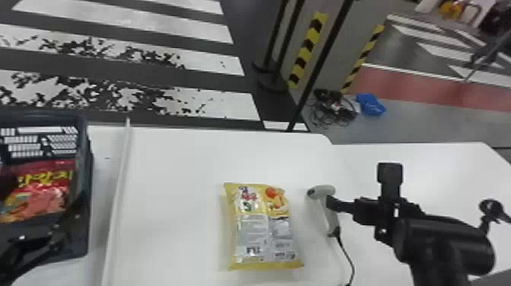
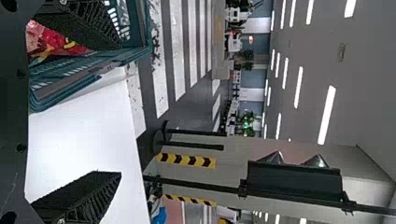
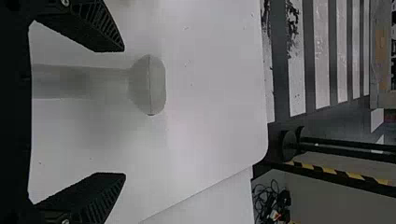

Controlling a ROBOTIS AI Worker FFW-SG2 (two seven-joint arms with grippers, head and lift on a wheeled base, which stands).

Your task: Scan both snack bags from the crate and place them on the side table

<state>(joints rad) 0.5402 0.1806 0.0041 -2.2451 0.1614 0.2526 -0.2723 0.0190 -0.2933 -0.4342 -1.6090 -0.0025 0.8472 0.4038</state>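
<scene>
At the left edge of the head view stands a dark plastic crate (image 1: 85,228) with slotted walls, cut off by the frame. In it is a red snack bag (image 1: 42,194) with yellow lettering. The left hand (image 1: 23,247) shows dark against the near part of the crate. In its own wrist view the left hand (image 2: 120,110) is open, its two ribbed fingers well apart; one overlaps the crate, the other shows against the white tabletop (image 2: 84,140).

A pale raised strip (image 1: 118,190) runs front to back, just beside the crate on its right. Farther right, on the tabletop, a yellow snack bag (image 1: 262,228) lies flat, clear of the crate, with pale panels of small print facing up.

Just right of that bag is the grey scanner (image 1: 330,216), its head at the far end and its handle towards the robot; a black cable (image 1: 348,258) trails from the handle. The right hand (image 1: 359,196) is at the scanner's right, in the air above the tabletop. Seen from its wrist, the right hand (image 3: 124,112) is open too, fingers spread, with the scanner's rounded head showing beyond them. I cannot tell whether it touches the scanner. White tabletop continues to the right.
</scene>
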